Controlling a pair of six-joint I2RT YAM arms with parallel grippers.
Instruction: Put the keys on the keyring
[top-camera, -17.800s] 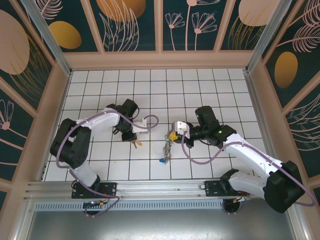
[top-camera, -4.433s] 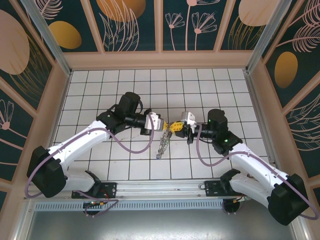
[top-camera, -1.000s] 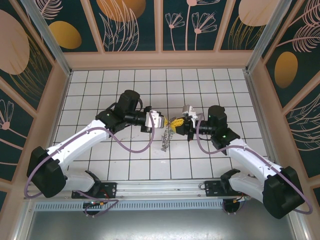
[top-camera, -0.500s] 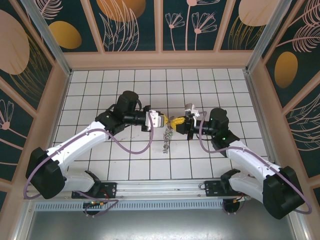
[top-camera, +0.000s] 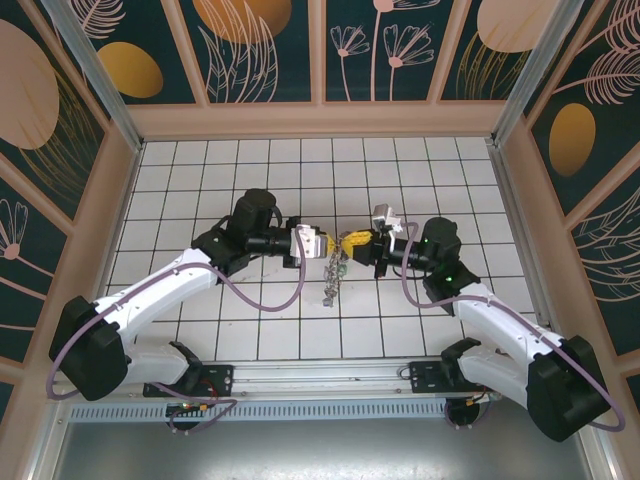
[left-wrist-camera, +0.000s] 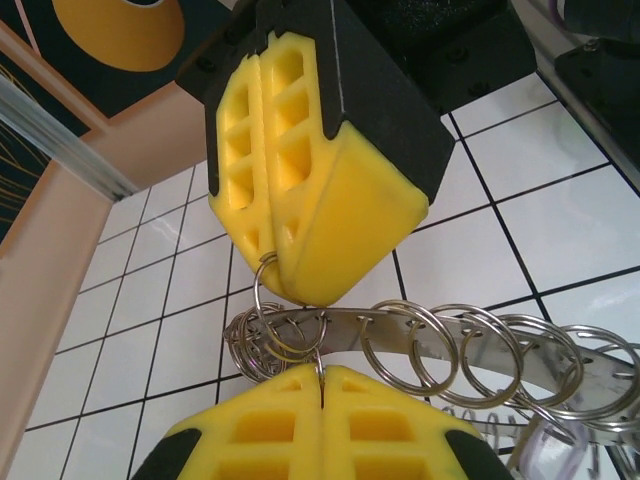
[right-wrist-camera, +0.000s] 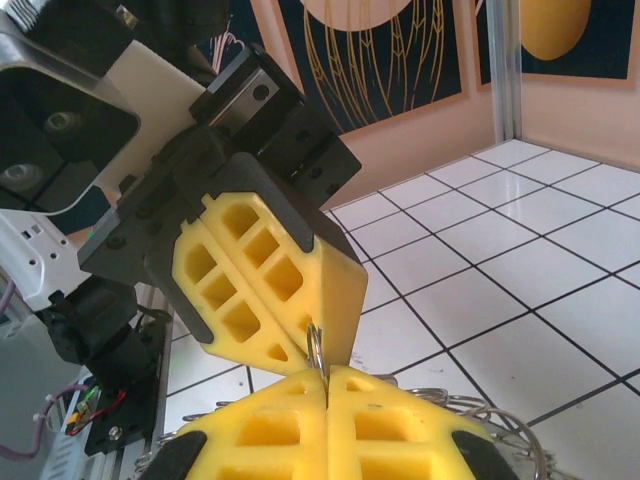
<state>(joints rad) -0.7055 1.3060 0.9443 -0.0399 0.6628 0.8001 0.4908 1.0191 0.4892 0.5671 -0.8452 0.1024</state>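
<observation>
Keyring (top-camera: 333, 270) dangles over the middle of the white-tiled tabletop (top-camera: 200, 170), pinched by left gripper (top-camera: 328, 243) and right gripper (top-camera: 356, 240); dark floral walls (top-camera: 270, 50) surround.

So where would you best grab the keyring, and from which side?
Probably the top small loop, from either side, level: the keyring hangs limp below it, and the left gripper and right gripper, both shut, pinch there.
</observation>
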